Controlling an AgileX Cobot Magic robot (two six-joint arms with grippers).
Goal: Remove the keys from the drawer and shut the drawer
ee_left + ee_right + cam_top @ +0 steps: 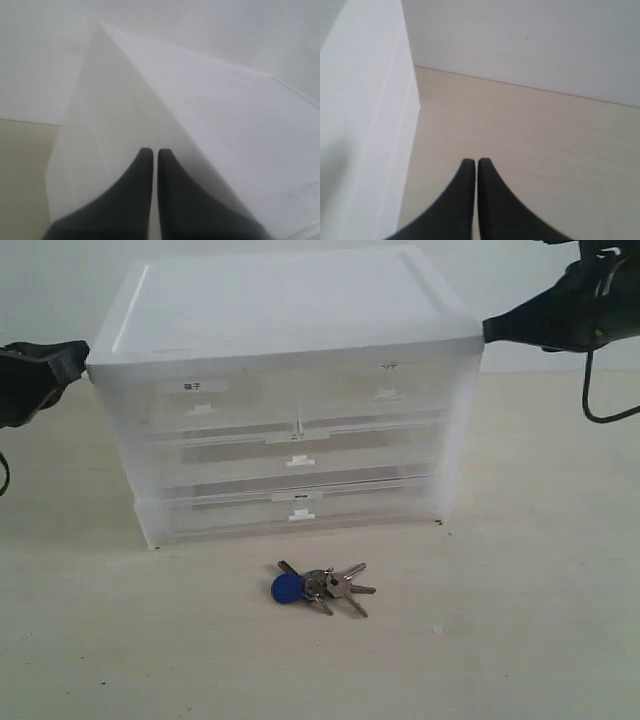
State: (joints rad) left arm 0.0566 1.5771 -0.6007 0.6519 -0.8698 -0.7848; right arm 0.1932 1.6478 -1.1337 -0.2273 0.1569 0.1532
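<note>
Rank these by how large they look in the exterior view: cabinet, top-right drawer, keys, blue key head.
1. Cabinet
2. Top-right drawer
3. Keys, although they lie nearer the camera
4. Blue key head

Bright, even light all over. The keys point(318, 584) drop only a faint shadow. Both wrist pictures look blurry.

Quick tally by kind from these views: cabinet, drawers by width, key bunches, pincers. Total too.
Cabinet: 1
Half-width drawers: 2 (bold-label drawer, faint-label drawer)
Full-width drawers: 2 (upper full-width drawer, lower full-width drawer)
Bunch of keys: 1
Pincers: 2 (left pincer, right pincer, both shut)
Total: 8
</note>
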